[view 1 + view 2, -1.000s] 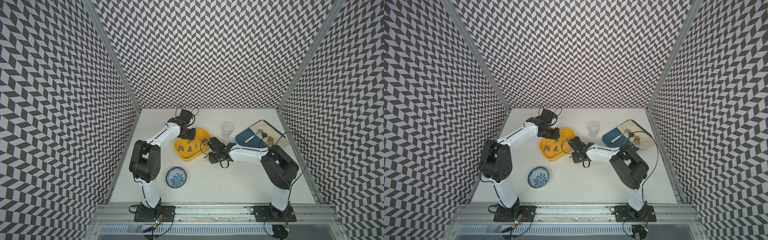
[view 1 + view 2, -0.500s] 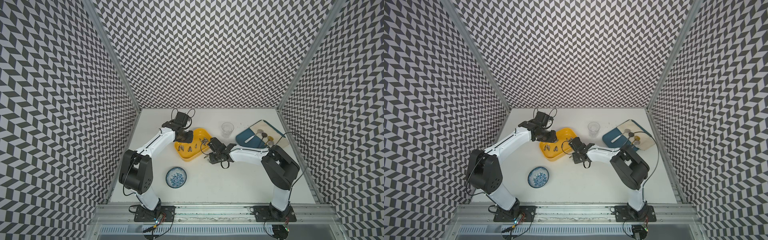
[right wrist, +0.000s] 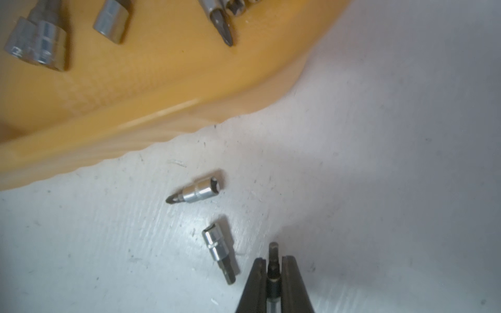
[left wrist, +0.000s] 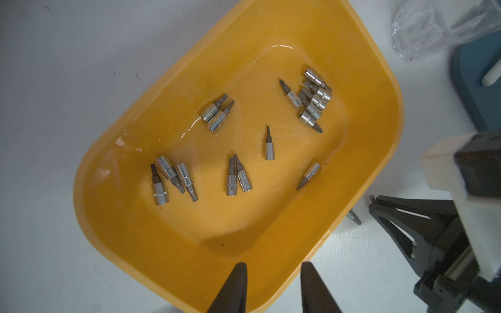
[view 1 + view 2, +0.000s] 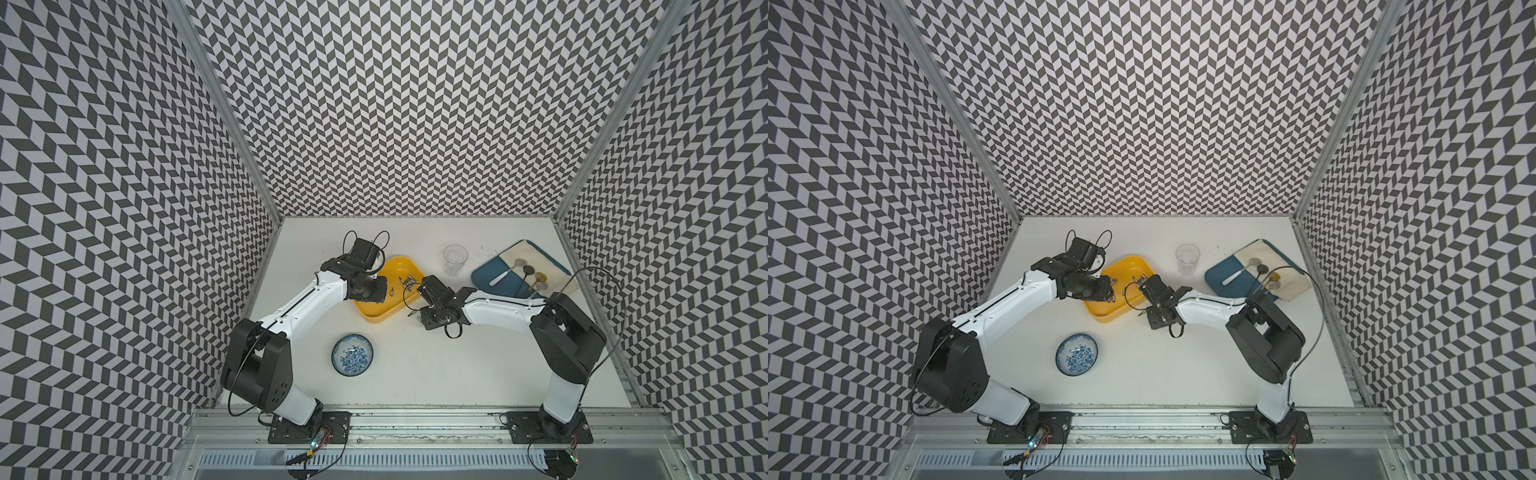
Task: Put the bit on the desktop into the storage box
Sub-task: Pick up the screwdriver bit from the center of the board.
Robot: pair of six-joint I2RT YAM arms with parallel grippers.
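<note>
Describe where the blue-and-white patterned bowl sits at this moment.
In both top views the blue-and-white bowl stands on the desktop toward the robot's left, roughly between the yellow storage box and the left arm's base.

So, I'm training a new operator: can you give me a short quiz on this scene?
1. True or false: the right gripper is shut on a bit.
2. In the right wrist view, how many loose bits lie on the desktop beside the yellow storage box? A one, B two, C five.
3. Is the left gripper open or shut?
Key: 1 true; 2 B; 3 open.
</note>
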